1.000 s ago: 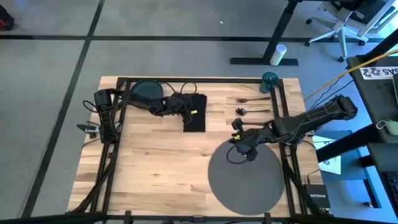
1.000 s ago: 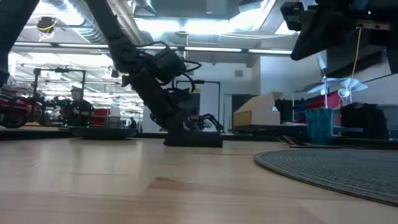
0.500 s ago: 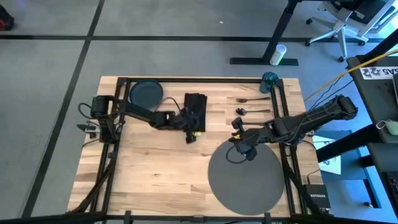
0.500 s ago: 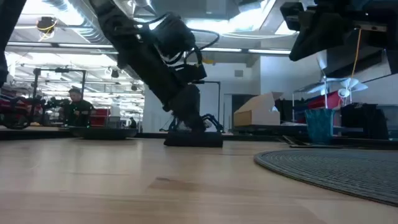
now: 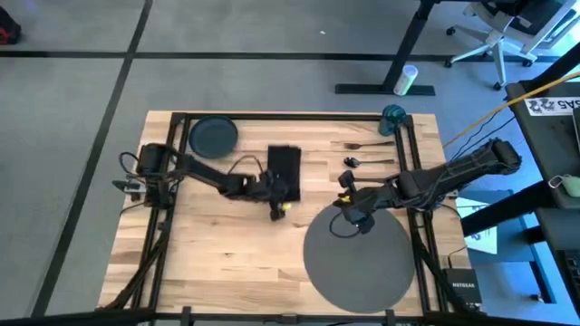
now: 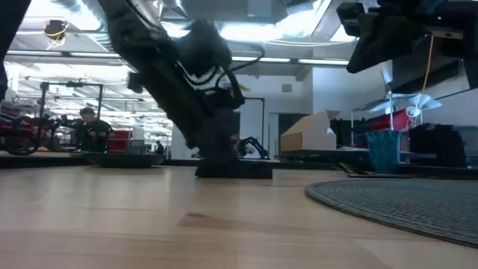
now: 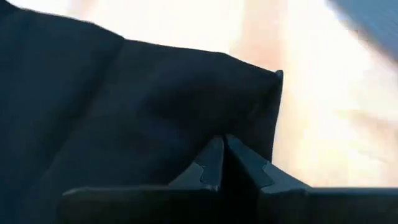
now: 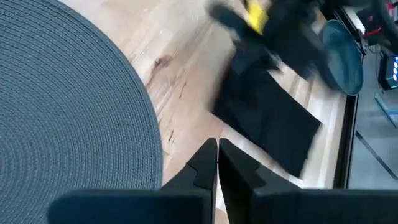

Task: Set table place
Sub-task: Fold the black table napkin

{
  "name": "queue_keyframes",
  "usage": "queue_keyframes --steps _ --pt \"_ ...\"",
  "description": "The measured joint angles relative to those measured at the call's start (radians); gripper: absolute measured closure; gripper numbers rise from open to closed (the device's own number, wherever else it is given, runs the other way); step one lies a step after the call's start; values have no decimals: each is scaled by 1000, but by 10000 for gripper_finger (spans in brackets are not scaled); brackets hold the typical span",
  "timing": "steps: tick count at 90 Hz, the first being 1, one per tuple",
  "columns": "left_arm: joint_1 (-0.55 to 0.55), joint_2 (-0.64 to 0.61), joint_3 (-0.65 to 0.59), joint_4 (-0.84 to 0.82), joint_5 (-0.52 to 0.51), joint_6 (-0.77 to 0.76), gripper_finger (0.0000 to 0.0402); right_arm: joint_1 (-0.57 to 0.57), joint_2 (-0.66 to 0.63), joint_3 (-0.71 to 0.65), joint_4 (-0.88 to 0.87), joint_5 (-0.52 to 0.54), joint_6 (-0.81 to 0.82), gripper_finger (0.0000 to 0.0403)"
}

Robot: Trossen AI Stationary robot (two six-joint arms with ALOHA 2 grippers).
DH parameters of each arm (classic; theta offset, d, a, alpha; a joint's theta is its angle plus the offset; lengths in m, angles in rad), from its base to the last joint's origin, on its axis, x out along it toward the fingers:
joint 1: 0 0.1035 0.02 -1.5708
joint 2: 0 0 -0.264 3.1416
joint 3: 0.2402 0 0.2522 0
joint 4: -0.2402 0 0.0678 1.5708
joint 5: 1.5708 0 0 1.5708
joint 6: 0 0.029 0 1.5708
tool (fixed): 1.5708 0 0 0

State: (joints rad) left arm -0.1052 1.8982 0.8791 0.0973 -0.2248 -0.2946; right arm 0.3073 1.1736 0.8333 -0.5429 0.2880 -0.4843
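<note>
The black napkin (image 5: pixel 285 168) lies flat on the table (image 5: pixel 217 263), right of the dark round plate (image 5: pixel 213 136). My left gripper (image 5: pixel 276 199) reaches in from the left and is shut at the napkin's near end (image 7: pixel 186 106). The grey placemat (image 5: pixel 358 258) lies at the near right. My right gripper (image 5: pixel 349 215) hangs shut above the placemat's far-left rim (image 8: pixel 74 112) and touches nothing. A fork (image 5: pixel 362 145) and a spoon (image 5: pixel 381 161) lie at the far right, near the teal cup (image 5: pixel 392 118). My left gripper has its shut fingers (image 7: pixel 211 165) on the napkin's near end (image 7: pixel 236 118), close to a corner (image 7: pixel 276 76). They slant down from the table's left. The fingers hide how many layers they have. The napkin stays flat on the table (image 6: pixel 234 170).
Black rails (image 5: pixel 272 116) edge the table. Bare wood lies at the near left and between the napkin and the placemat. Beyond the far right corner stand a desk leg and a white bottle (image 5: pixel 405 80) on the floor.
My left gripper has gone toward the table's near edge, from over the napkin's middle to its near end. The napkin has slid a little toward the near edge with it.
</note>
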Motion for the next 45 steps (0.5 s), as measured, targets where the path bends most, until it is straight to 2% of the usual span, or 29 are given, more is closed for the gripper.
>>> queue_keyframes --steps 16,45 --pt "-165 -34 0 -105 -15 -149 401 0 0 0 -25 -10 5 402" --pt "-379 -111 -4 -374 -132 -423 401 0 0 0 -28 -11 6 402"
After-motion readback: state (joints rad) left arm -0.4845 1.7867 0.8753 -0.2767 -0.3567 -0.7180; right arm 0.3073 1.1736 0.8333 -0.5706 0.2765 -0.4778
